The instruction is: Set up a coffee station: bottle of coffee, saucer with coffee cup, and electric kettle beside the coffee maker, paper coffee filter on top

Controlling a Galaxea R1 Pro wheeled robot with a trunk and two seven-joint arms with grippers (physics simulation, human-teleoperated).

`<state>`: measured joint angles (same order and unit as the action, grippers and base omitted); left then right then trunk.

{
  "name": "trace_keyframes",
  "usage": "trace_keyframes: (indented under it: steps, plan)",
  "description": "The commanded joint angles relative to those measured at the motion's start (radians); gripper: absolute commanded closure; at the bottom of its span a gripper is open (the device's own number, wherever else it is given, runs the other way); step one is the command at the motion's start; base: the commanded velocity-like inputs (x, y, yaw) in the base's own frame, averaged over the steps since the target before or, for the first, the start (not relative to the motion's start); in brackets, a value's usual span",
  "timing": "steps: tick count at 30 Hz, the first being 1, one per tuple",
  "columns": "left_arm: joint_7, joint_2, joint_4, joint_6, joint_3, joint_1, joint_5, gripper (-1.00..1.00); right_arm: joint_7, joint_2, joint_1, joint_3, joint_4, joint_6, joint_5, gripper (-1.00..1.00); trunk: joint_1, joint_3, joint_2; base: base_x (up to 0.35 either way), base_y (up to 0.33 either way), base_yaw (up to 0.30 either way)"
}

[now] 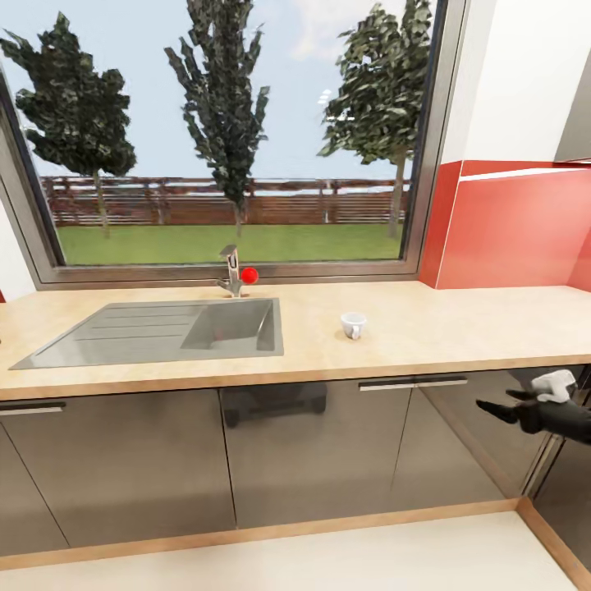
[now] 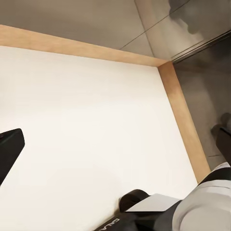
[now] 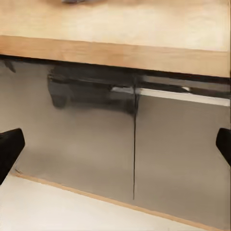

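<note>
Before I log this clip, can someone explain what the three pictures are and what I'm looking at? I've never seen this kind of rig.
These are simulator renders of a wheeled robot with two arms. The head view looks down at a light tan speckled wooden countertop under a window. Set into it is a grey steel sink with a faucet; a tiny white coffee cup with a loop handle stands right of the sink. At that view's right edge, the black right tool hangs open below the counter edge, holding nothing. The other two pictures come from cameras near each tool. The right one faces glossy grey cabinet fronts. The left one looks down at a pale floor.
</note>
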<state>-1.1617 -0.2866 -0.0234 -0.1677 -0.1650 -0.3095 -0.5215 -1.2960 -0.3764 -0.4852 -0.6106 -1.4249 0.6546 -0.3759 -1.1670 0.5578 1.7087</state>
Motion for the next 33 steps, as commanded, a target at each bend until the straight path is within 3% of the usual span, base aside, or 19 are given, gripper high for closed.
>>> trace_keyframes:
  steps: [1,2,5,7,8,9,11,12,15,16,20,22,25,33]
  plan:
    - [-0.001,0.000,0.000,-0.009,-0.008,-0.001,-0.006,-1.00,-0.008,-0.015,-0.033,0.024,-0.001,0.047,-0.007,-1.00,0.000,0.001,0.001,0.000,0.000,0.000]
    - [-0.001,0.000,0.000,-0.009,-0.008,0.000,-0.006,-1.00,-0.007,-0.033,-0.092,0.055,-0.001,0.097,-0.008,-1.00,0.000,0.001,0.001,0.000,0.000,0.000]
    - [-0.001,0.000,0.000,-0.009,-0.008,0.000,-0.006,-1.00,-0.005,-0.044,-0.179,0.100,0.002,0.133,-0.022,-1.00,0.000,0.001,0.001,0.000,0.000,0.000]
    - [-0.001,0.000,0.000,-0.009,-0.008,-0.001,-0.006,-1.00,-0.002,-0.048,-0.280,0.172,0.012,0.185,-0.093,-1.00,0.000,0.001,0.001,0.000,0.000,0.000]
    - [-0.001,0.000,0.000,-0.009,-0.008,-0.001,-0.006,-1.00,0.000,-0.049,-0.363,0.231,0.031,0.243,-0.156,-1.00,0.000,0.001,0.001,0.000,0.000,0.000]
    - [-0.001,0.000,0.000,-0.009,-0.008,-0.001,-0.006,-1.00,0.002,-0.049,-0.422,0.269,0.052,0.278,-0.188,-1.00,0.000,0.001,0.001,0.000,0.000,0.000]
    - [-0.001,0.000,0.000,-0.009,-0.008,-0.001,-0.006,-1.00,0.003,-0.048,-0.485,0.304,0.084,0.302,-0.210,-1.00,0.000,0.001,0.001,0.000,0.000,0.000]
    - [-0.001,0.000,0.000,-0.009,-0.008,0.000,-0.006,-1.00,0.004,-0.047,-0.555,0.340,0.139,0.317,-0.226,-1.00,0.000,0.001,0.001,0.000,0.000,0.000]
    - [-0.001,0.000,0.000,-0.009,-0.008,-0.001,-0.006,-1.00,0.022,-0.043,-0.681,0.410,0.290,0.330,-0.257,-1.00,0.000,0.001,0.001,0.000,0.000,0.000]
    - [-0.001,0.000,0.000,-0.009,-0.008,-0.001,-0.006,-1.00,0.055,-0.030,-0.782,0.482,0.453,0.335,-0.288,-1.00,0.000,0.001,0.001,0.000,0.000,0.000]
    - [-0.001,0.000,0.000,-0.009,-0.008,-0.001,-0.006,-1.00,0.132,0.023,-0.947,0.611,0.748,0.339,-0.343,-1.00,0.000,0.001,0.001,0.000,0.000,0.000]
    - [-0.001,0.000,0.000,-0.009,-0.008,-0.001,-0.006,-1.00,0.211,0.141,-1.076,0.726,1.025,0.343,-0.401,-1.00,0.000,0.001,0.001,0.000,0.000,0.000]
    - [-0.001,-0.001,0.000,-0.009,-0.008,-0.001,-0.006,-1.00,0.222,0.180,-1.101,0.747,1.078,0.344,-0.413,-1.00,0.000,0.001,0.001,0.000,0.000,0.000]
    - [-0.001,-0.002,0.000,-0.009,-0.007,-0.001,-0.006,-1.00,0.226,0.195,-1.113,0.757,1.102,0.344,-0.418,-1.00,0.000,0.001,0.001,0.026,0.000,0.000]
